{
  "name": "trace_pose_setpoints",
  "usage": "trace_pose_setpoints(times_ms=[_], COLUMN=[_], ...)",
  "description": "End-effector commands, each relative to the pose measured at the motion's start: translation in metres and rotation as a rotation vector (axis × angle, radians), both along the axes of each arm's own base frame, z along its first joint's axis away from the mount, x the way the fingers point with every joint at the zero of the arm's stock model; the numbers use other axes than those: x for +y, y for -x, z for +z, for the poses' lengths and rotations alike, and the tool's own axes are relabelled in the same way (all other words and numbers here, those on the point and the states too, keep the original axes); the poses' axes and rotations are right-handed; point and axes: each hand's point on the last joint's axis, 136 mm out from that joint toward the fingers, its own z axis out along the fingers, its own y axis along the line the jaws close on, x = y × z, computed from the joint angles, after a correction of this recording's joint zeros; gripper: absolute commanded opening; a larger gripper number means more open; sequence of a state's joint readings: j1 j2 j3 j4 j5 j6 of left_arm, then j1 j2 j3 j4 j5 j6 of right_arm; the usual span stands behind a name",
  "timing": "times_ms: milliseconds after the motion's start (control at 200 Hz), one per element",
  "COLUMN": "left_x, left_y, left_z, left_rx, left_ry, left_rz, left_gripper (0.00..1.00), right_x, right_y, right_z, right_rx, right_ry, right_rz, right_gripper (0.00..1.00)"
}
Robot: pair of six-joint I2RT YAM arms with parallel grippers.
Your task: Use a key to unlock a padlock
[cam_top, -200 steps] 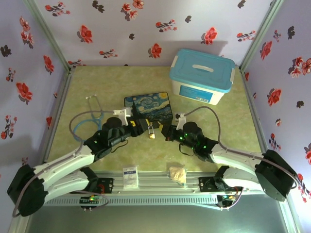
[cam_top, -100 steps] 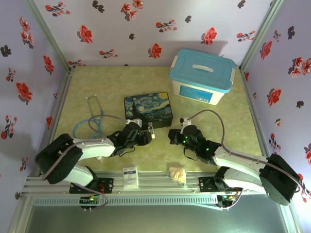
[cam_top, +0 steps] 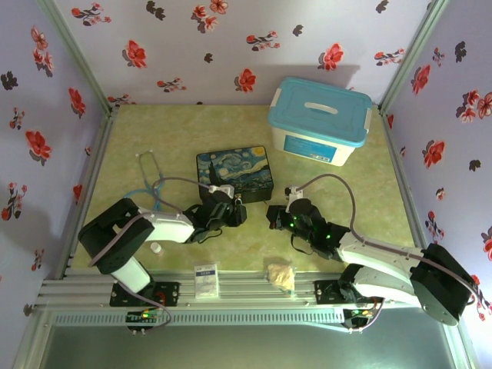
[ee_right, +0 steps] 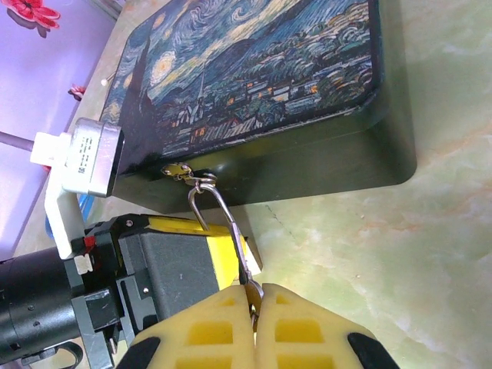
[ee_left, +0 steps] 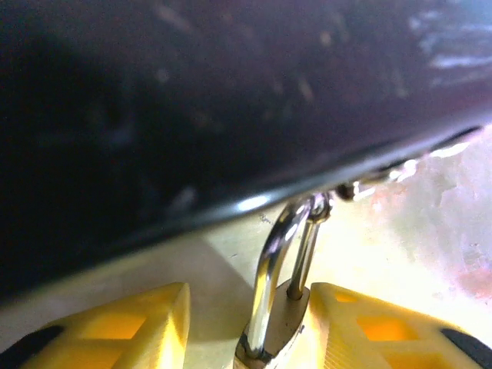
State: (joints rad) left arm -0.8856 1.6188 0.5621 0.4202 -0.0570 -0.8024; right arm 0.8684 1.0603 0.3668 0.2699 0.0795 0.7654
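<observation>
A tiny brass padlock (ee_left: 288, 323) hangs by its silver shackle (ee_right: 224, 216) from the hasp on the front of the painted box (cam_top: 234, 169). My left gripper (ee_left: 247, 296) is open around the padlock body. Its right finger (ee_left: 361, 323) touches the brass and its left finger (ee_left: 115, 330) stands clear of it. In the top view the left gripper (cam_top: 233, 209) lies low against the box's front edge. My right gripper (ee_right: 255, 296) is shut on the small dark key (ee_right: 250, 286), whose tip points towards the padlock. It sits just right of the left one, at the right gripper (cam_top: 270, 214).
A white tub with a blue lid (cam_top: 319, 119) stands at the back right. A stethoscope (cam_top: 146, 184) lies to the left of the box. Near the front edge are a white card (cam_top: 206, 280), a tan crumpled lump (cam_top: 280, 274) and a small white cap (cam_top: 156, 247).
My left arm has dropped low and reached forward, bringing its narrowing jaws around the padlock. The right gripper shifted slightly away from the box, then held still with the key.
</observation>
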Motion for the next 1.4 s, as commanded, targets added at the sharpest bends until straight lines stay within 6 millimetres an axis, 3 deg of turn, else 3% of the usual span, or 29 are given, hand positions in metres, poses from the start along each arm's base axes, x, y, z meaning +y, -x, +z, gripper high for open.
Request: trace_pose_setpoints(times_ms=[0,205,540,740,805,880,1035,1275,1395], left_x=[-0.011,-0.010,-0.015,-0.019,-0.020,-0.014,-0.008,-0.019,-0.016], left_y=[-0.003,-0.002,-0.003,-0.004,-0.004,-0.005,-0.005,-0.004,-0.003], left_z=[0.004,0.007,0.016,0.015,0.014,0.006,-0.006,-0.011,-0.010], left_rx=[-0.024,-0.018,0.002,0.023,0.029,0.040,0.044,0.050,0.041], left_ry=[0.013,0.047,0.173,0.226,0.225,0.162,0.119,0.064,0.064], left_rz=[-0.030,-0.006,0.051,0.071,0.071,0.084,0.112,0.098,0.118], left_gripper=[0.42,0.32,0.20,0.12,0.13,0.24,0.36,0.36,0.29], right_x=[-0.008,-0.006,0.008,0.007,0.009,0.010,0.007,0.002,0.001], right_y=[-0.002,-0.002,0.001,0.003,0.004,0.005,0.004,0.005,0.006], right_z=[-0.006,-0.009,-0.032,-0.054,-0.056,-0.059,-0.060,-0.062,-0.064], right_rx=[-0.013,0.003,0.124,0.184,0.190,0.201,0.200,0.195,0.201], right_ry=[0.028,0.024,-0.057,-0.028,-0.032,-0.029,-0.030,-0.012,-0.014], right_rz=[-0.021,-0.026,-0.035,-0.049,-0.040,-0.037,-0.050,-0.061,-0.069], right_gripper=[0.00,0.00,0.00,0.00,0.00,0.00,0.00,0.00,0.00])
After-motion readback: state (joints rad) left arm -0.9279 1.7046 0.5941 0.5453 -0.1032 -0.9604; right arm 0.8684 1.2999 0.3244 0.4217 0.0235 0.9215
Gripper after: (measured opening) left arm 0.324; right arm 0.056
